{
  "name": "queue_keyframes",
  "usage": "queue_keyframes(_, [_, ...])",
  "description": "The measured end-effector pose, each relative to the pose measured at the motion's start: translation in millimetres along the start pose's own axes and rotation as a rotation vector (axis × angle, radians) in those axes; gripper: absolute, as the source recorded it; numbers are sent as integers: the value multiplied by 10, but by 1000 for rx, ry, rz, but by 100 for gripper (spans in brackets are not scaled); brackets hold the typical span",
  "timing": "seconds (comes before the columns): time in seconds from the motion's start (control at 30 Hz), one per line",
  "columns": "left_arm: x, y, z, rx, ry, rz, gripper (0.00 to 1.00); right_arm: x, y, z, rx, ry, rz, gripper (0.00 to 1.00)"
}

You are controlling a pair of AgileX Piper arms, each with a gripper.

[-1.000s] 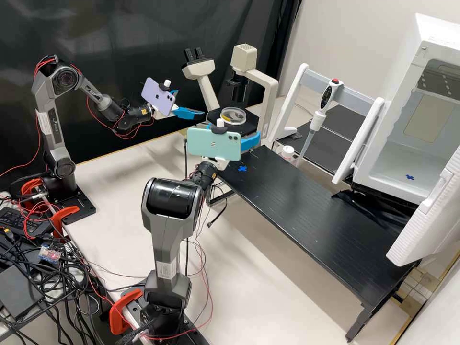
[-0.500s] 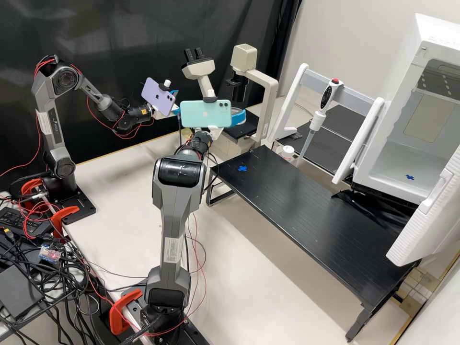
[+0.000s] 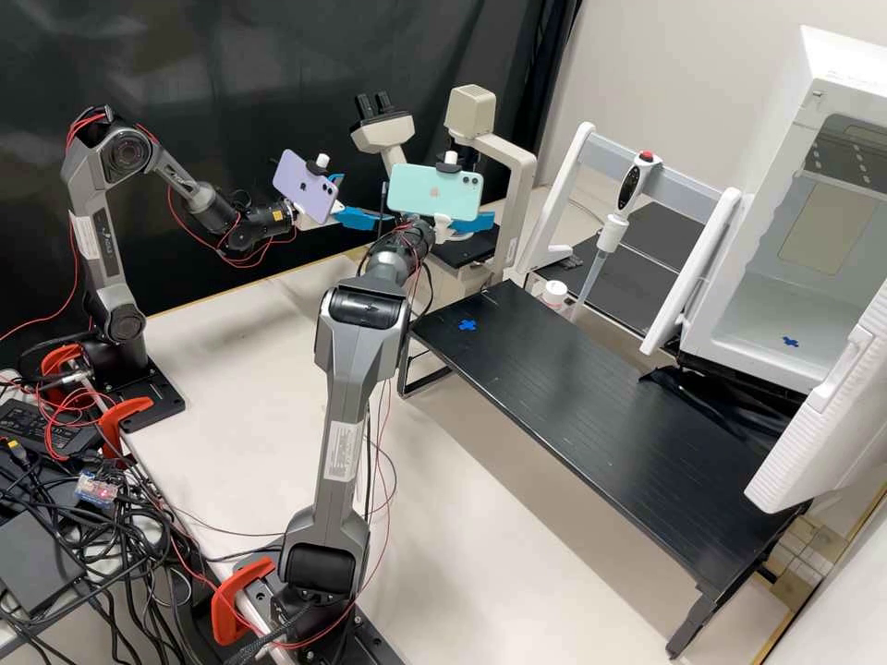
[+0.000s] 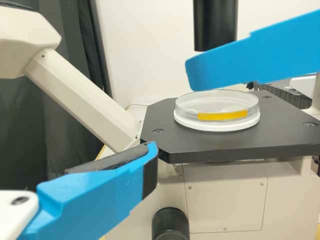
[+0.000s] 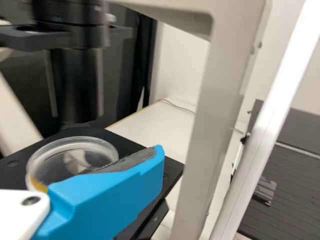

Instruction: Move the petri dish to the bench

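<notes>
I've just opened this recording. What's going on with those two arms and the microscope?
Neither arm appears to be holding anything. The petri dish, marked with a yellow strip, sits on the microscope's black stage, not yet on the bench. The right gripper is open beside the stage, one blue finger overlapping the dish in its wrist view; I can't tell whether they touch. The left gripper is open too, off to the stage's eyepiece side.

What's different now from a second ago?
The right arm, higher before, has moved its gripper slightly lower and farther in toward the microscope, ending slightly to the right. I see nothing grasped or released. The left arm stayed put, and the petri dish remains on the stage.
</notes>
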Motion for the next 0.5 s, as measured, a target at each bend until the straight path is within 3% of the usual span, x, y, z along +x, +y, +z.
queue_keyframes(0.37, [0,0,0,0,0,0,100,264,-276,57,-39,-72,-82,100])
queue_keyframes(0.5, [0,0,0,0,0,0,100,295,-402,48,-18,-84,-120,100])
